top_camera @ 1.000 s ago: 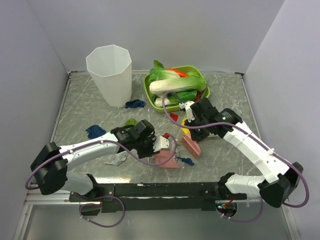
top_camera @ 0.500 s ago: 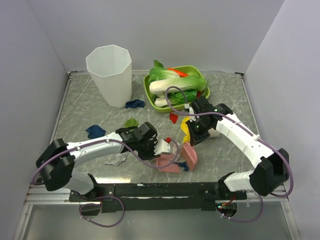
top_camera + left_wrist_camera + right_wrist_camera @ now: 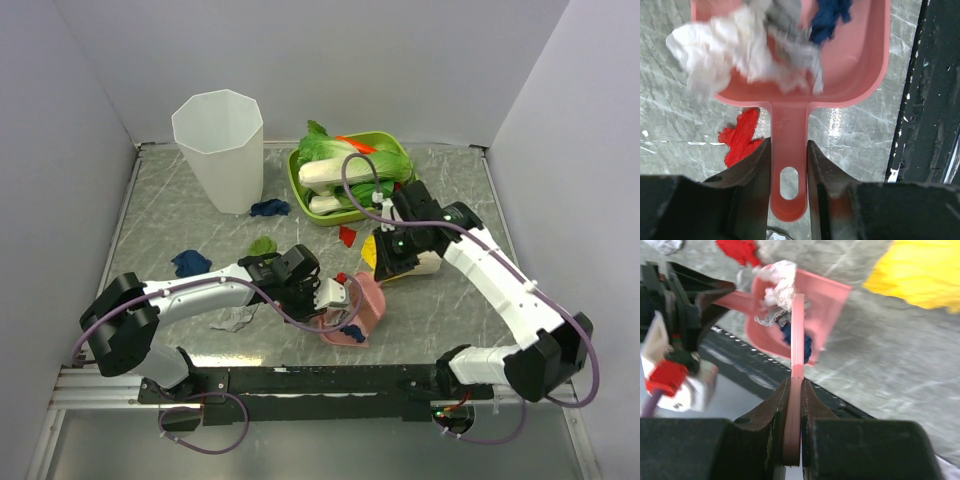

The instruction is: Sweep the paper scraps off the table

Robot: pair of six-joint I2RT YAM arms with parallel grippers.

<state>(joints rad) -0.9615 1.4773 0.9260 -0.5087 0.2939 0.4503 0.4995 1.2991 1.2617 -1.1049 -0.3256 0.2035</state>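
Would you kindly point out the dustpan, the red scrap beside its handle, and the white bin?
dustpan [image 3: 865, 55], left wrist view, bare pink floor on its right side.
red scrap [image 3: 741, 137], left wrist view, middle of the crumpled piece.
white bin [image 3: 222, 165], top external view, its outer wall.

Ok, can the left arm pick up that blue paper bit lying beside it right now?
Probably not by pinching: the left gripper is shut on the dustpan handle, and the dustpan already holds scraps. The blue scrap itself lies in the open on the table, so the dustpan could likely scoop it.
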